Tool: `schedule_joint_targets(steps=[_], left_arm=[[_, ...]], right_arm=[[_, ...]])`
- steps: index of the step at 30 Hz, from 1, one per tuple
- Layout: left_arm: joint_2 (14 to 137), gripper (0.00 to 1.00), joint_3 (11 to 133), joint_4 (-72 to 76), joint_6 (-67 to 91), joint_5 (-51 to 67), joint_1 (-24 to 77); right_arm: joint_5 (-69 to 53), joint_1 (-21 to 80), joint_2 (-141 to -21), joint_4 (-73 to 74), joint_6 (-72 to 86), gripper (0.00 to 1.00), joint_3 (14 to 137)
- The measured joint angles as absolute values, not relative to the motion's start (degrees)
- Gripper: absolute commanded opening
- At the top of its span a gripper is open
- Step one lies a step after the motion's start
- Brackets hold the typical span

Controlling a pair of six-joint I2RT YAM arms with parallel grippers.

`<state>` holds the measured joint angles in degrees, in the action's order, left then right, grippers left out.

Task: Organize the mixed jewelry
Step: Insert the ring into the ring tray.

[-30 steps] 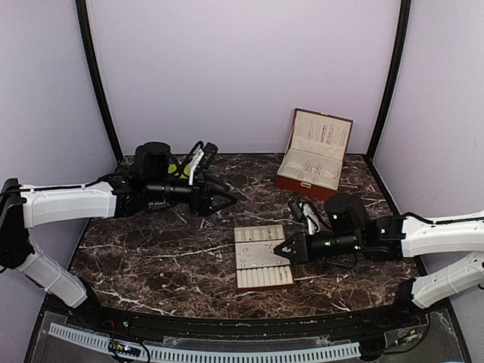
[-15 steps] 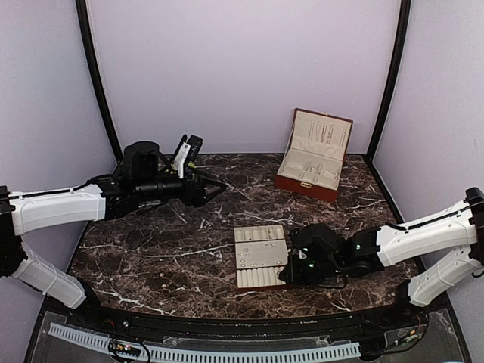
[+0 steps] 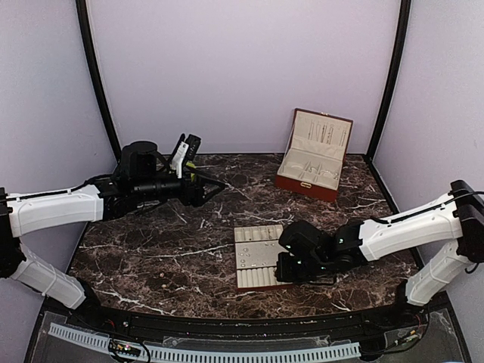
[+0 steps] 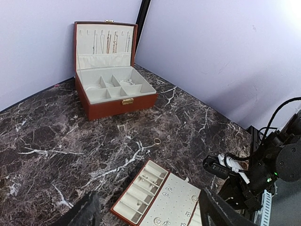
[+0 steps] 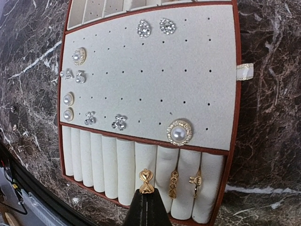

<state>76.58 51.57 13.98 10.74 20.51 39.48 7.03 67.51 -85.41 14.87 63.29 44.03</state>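
Note:
In the right wrist view, my right gripper [image 5: 146, 192] is shut on a gold ring with a heart top [image 5: 146, 180], held over the ring rolls at the near end of the beige tray [image 5: 150, 80]. Two more gold rings [image 5: 173, 183] sit between rolls just to the right. Pearl and silvery studs [image 5: 178, 133] are pinned across the tray's felt panel. In the top view, the right gripper [image 3: 281, 266] is at the tray's right near corner. My left gripper [image 3: 215, 185] hovers at the back left, open and empty. A loose ring [image 4: 157, 141] lies on the marble beyond the tray [image 4: 181, 202].
An open brown jewelry box [image 3: 314, 155] stands at the back right, with chains hanging in its lid [image 4: 106, 42] and beige compartments below. The tabletop [image 3: 174, 249] is dark marble. Purple walls close in the back and both sides.
My right arm has come down, bringing its shut gripper to the near ring rolls. My left arm has drawn back a little to the left.

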Motion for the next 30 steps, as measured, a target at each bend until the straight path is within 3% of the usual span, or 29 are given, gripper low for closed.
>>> schedule_joint_targets(steps=[30], left_arm=[[76.6, 0.75, 51.6, 13.9, 10.8, 20.1, 39.5]], right_arm=[[8.6, 69.1, -89.9, 20.5, 63.3, 0.0, 48.7]])
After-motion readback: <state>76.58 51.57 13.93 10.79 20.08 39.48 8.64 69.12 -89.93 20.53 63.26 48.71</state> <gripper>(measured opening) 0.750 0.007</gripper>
